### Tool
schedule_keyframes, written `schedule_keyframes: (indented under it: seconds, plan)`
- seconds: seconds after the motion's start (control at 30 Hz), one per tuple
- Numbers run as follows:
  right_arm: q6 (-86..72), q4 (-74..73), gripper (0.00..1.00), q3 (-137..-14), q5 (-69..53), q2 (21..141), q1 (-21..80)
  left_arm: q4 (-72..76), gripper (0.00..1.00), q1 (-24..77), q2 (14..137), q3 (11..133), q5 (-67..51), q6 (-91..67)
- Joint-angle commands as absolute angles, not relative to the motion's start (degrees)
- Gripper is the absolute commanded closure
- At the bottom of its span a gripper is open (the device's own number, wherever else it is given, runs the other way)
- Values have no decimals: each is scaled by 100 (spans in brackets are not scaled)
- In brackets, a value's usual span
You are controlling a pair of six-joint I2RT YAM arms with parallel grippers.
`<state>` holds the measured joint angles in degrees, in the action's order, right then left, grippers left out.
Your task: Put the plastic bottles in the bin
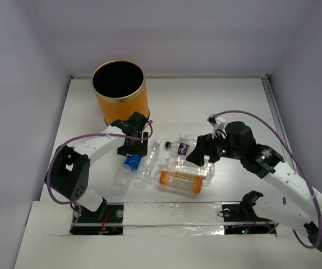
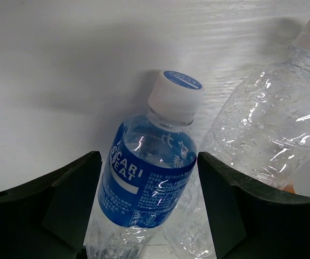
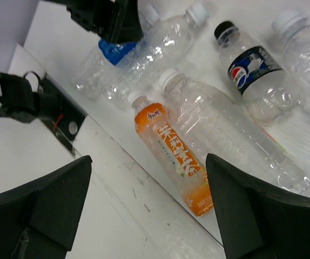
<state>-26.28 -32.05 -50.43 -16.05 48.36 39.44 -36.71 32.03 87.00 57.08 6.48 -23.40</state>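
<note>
— what is your left gripper doing?
— my left gripper (image 2: 148,178) is spread wide, one finger on each side of the blue-label bottle (image 2: 147,189). the bottle lies between them, its white cap pointing away from me. the label reads "cari" over "eat"; the first letters curve out of sight. i cannot tell if either finger touches it. just past my right finger lies a clear bottle (image 2: 268,135) with no label.
— and the bin?
— the bin (image 1: 120,92) stands upright just beyond that gripper, orange with a gold rim, black inside.
— the right side?
— my right gripper (image 3: 148,162) is open too, holding nothing, above the pile. below, between its fingers, lies the orange bottle (image 3: 174,162), white cap, white chinese characters along its label. touching it on the right is a second clear bottle (image 3: 225,129). farther out lies the dark-label bottle (image 3: 249,70), black cap, with a round red, white and blue logo.
</note>
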Motion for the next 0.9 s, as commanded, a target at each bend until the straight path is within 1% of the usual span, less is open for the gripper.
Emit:
schedule_keyframes:
  seconds: [0.0, 0.07, 0.13, 0.23, 0.33, 0.37, 0.43, 0.47, 0.5, 0.67, 0.77, 0.87]
  plan:
    - [-2093, -3111, 8, -5282, -2249, 5132, 3964, -3595, 31, 3164, 8763, 5643, 519, -2215]
    - [-1925, -3138, 7, -5344, -2372, 5361, 3964, -3577, 30, 3103, 8841, 5608, 431, -2224]
    - [-1811, -3129, 6, -5388, -2540, 5510, 3964, -3569, 32, 3050, 8894, 5599, 352, -2197]
    - [-1758, -3085, 3, -5396, -2663, 5765, 4025, -3560, 40, 2989, 8886, 5625, 334, -2145]
    - [-1705, -3015, 1, -5396, -2733, 5994, 4244, -3612, 52, 2936, 8851, 5616, 290, -2092]
    - [-1635, -2997, 1, -5414, -2707, 6099, 4350, -3638, 59, 2883, 8807, 5634, 299, -2074]
    - [-1565, -2988, 1, -5414, -2655, 6222, 4456, -3700, 64, 2883, 8728, 5660, 395, -2048]
    - [-1504, -3006, 1, -5440, -2619, 6284, 4508, -3770, 69, 2883, 8606, 5678, 430, -2022]
    - [-1468, -3006, 1, -5484, -2558, 6336, 4570, -3805, 72, 2813, 8526, 5686, 457, -2013]
    - [-1187, -3050, 1, -5774, -2128, 6776, 5307, -4069, 76, 2698, 8008, 5818, 378, -2030]
    - [-1099, -2988, 1, -5950, -1715, 7082, 5676, -4270, 77, 2698, 7621, 6028, 308, -2083]
    - [-1029, -2971, 3, -6064, -1424, 7364, 5818, -4481, 77, 2646, 7375, 6300, 281, -2144]
